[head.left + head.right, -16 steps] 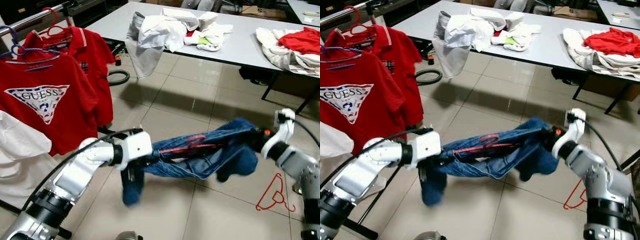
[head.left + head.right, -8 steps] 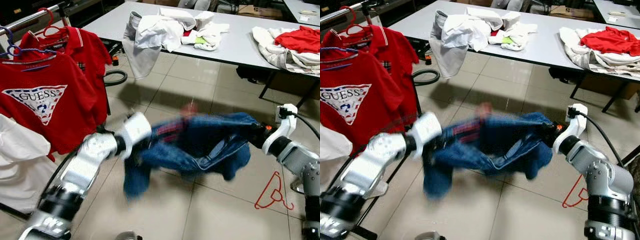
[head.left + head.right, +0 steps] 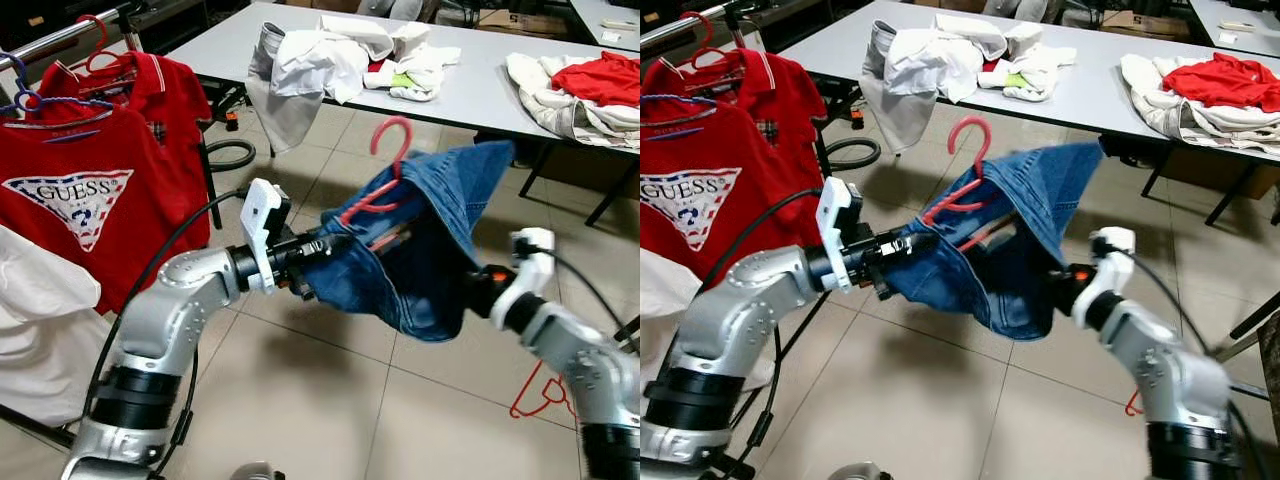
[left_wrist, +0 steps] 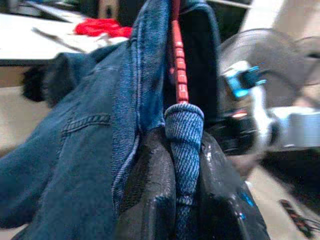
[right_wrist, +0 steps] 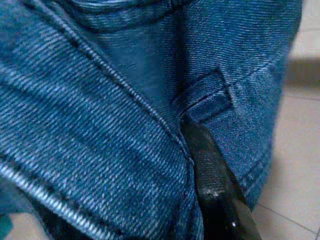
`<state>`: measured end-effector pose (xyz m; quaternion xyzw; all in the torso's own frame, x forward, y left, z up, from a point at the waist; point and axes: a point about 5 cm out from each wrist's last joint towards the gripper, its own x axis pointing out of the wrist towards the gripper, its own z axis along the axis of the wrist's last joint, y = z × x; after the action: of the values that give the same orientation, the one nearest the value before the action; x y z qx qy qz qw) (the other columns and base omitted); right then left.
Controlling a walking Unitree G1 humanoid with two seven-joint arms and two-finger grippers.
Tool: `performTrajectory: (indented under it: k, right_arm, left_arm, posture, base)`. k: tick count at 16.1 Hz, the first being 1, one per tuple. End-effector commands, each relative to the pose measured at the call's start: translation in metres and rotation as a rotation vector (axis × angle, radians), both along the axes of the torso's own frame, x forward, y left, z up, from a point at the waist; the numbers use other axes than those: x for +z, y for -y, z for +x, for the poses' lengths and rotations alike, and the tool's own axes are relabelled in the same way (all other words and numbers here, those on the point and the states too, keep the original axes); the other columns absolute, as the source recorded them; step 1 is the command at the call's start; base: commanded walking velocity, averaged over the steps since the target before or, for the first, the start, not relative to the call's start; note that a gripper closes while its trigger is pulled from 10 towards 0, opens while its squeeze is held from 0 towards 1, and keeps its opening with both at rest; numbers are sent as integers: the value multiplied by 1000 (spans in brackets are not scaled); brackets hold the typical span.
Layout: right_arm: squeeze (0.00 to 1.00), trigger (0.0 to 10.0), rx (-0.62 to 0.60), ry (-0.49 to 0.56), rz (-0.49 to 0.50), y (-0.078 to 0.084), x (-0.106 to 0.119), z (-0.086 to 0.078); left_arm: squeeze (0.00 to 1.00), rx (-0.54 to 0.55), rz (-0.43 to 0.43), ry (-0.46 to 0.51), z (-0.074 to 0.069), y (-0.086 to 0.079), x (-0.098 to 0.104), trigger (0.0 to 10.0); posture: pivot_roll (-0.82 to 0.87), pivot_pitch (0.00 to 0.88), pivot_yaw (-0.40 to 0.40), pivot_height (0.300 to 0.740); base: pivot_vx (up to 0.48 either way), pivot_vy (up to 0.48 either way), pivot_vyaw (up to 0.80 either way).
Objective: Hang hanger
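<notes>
Hanger (image 3: 378, 172) with jeans (image 3: 420, 250) held between both raised arms

Red hanger (image 3: 385, 170), blue denim garment (image 3: 430, 260)

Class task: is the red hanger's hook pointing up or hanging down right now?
Up. The red hanger has its hook rising above the denim jeans, held between the left gripper and right gripper.
</notes>
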<state>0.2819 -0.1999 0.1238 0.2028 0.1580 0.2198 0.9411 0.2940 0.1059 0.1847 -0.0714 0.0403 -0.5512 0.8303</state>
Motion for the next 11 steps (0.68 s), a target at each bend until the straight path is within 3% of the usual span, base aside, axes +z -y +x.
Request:
performTrajectory:
  k: [1,2,3,4,6,11]
  right_arm:
    - [0,0,14,-34,-49,-6,-11,-3]
    - [0,3020,42,9,-83,-9,-8,-3]
    - [0,7922,59,30,-99,-11,-6,-3]
    - [1000,10000,151,85,-67,-15,2,-9]
    - [1000,10000,215,145,-103,-13,8,-14]
    - [1000,10000,376,285,-172,3,39,-28]
  left_arm:
    - [0,-124,-88,103,-10,4,29,0]
    - [0,-141,-80,107,-12,1,34,0]
    - [0,-133,-71,110,-11,0,35,0]
    - [0,-76,-31,106,-3,-6,37,0]
    - [0,4,44,132,8,-12,34,0]
    - [0,56,229,213,20,-30,30,0]
  posture:
    - [69,9,-2,740]
    - [72,8,-2,740]
    - [72,8,-2,740]
    - [74,9,-2,740]
    - [74,13,-1,740]
    - [67,17,-3,740]
  base:
    - [0,0,0]
    - [0,0,0]
    - [0,0,0]
    - [0,0,0]
    - [0,0,0]
    - [0,0,0]
